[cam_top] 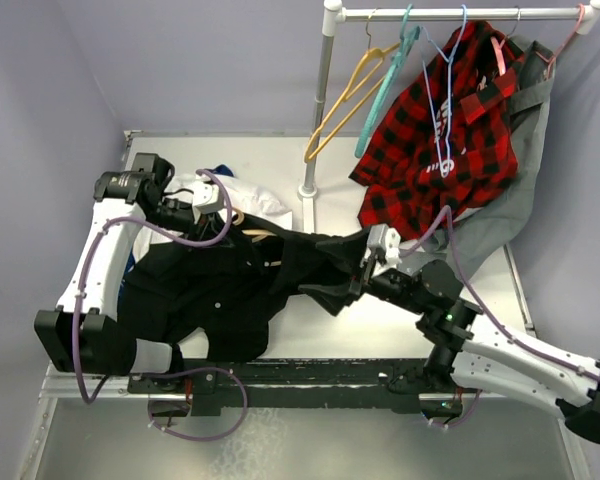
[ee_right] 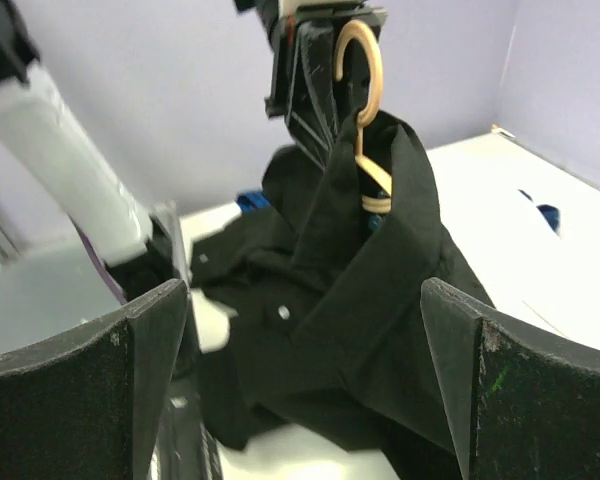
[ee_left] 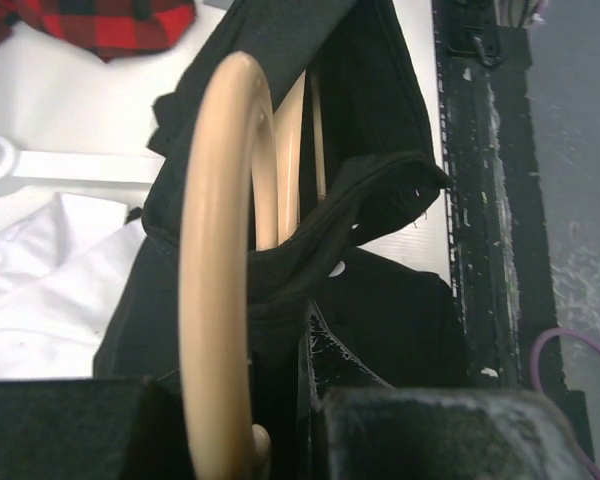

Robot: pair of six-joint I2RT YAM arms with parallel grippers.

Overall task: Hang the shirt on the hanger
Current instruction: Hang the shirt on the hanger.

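The black shirt (cam_top: 220, 290) lies rumpled on the table, its collar end lifted and draped over the tan wooden hanger (cam_top: 262, 235). My left gripper (cam_top: 208, 205) is shut on the hanger's curved hook (ee_left: 215, 250) and holds it up above the table. The hanger's arms run down inside the shirt collar (ee_left: 380, 300) and are mostly hidden. My right gripper (cam_top: 352, 275) is open at the shirt's right end. Its fingers stand wide apart with the shirt (ee_right: 380, 260) in front of and between them. The hook (ee_right: 365, 70) and my left gripper (ee_right: 315, 60) show at the top of the right wrist view.
A white shirt (cam_top: 240, 195) lies behind the black one. A white rack pole (cam_top: 318, 110) stands at the back, carrying a yellow hanger (cam_top: 345, 100), a teal hanger (cam_top: 390, 75), a red plaid shirt (cam_top: 440, 140) and a grey garment (cam_top: 525, 160). A black rail (cam_top: 310, 375) runs along the near edge.
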